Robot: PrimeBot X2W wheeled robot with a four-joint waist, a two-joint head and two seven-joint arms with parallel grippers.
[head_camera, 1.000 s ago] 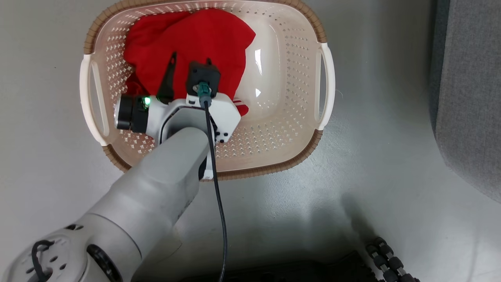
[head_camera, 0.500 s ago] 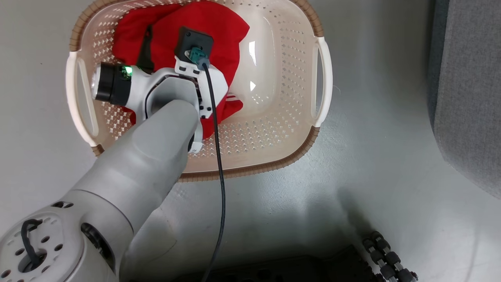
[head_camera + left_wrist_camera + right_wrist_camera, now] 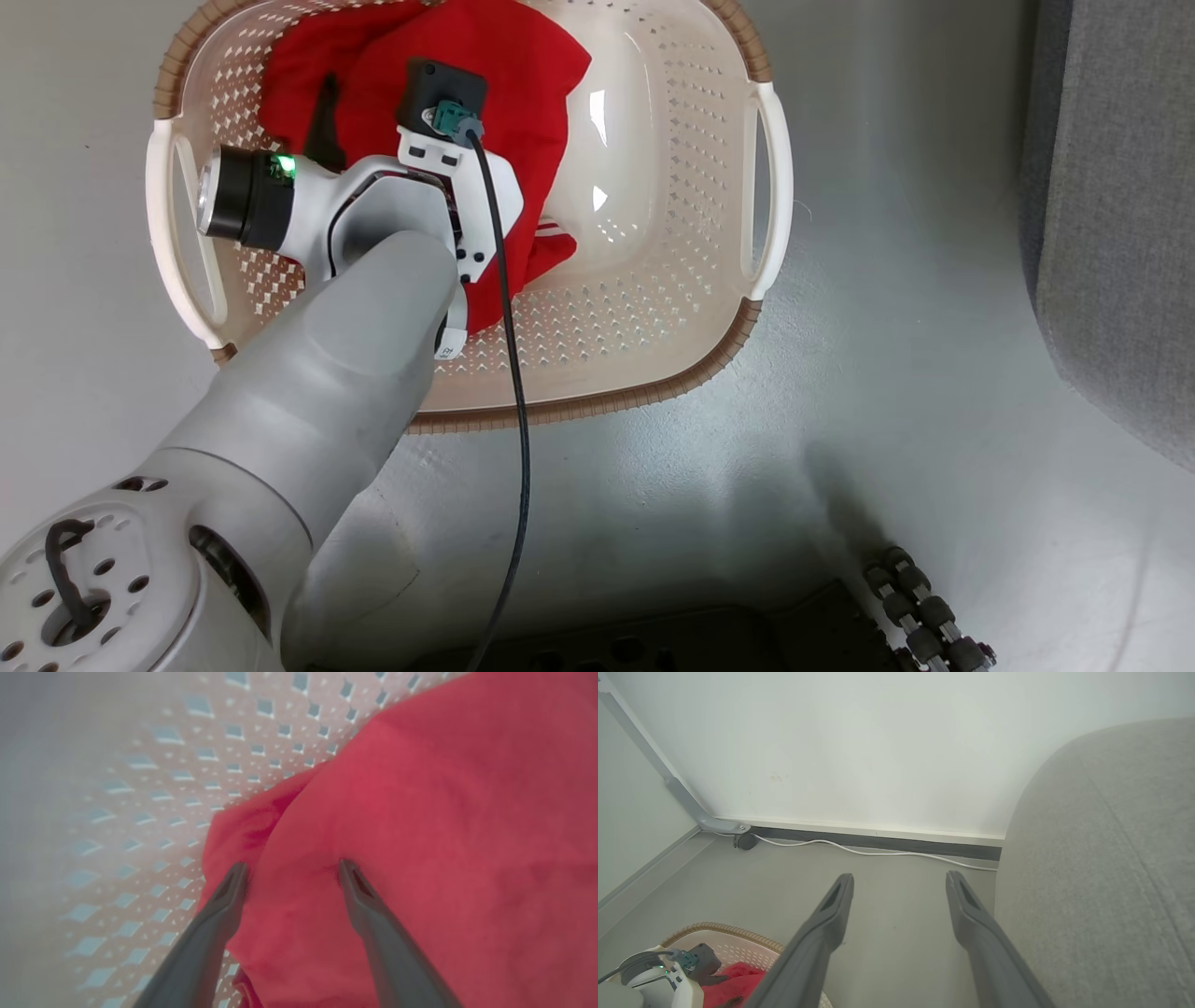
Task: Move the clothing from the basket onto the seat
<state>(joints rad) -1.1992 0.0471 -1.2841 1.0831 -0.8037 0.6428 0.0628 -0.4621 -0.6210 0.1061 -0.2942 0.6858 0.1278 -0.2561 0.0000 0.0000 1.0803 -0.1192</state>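
The cream perforated basket point(image 3: 597, 406) stands on the floor, with the red clothing point(image 3: 523, 84) heaped in its left half. White trim point(image 3: 551, 229) peeks out beside my left wrist. My left gripper point(image 3: 290, 868) is down inside the basket, open. Its two fingertips press onto the red clothing point(image 3: 420, 812) near the fold by the basket wall point(image 3: 140, 788). One dark finger point(image 3: 325, 121) shows on the cloth. My right gripper point(image 3: 899, 877) hangs open and empty above the floor, left of the grey seat point(image 3: 1111, 858). The seat point(image 3: 1120, 233) lies right of the basket.
A white cable point(image 3: 859, 849) runs along the wall base, and a grey metal leg point(image 3: 682, 793) slants down at the left. A black ribbed hose point(image 3: 920, 607) and my dark base point(image 3: 653, 644) lie at the bottom. Bare floor separates basket and seat.
My left arm has pushed further in toward the basket's far left, bringing the open fingers down onto the red cloth. The right side of the scene is unchanged.
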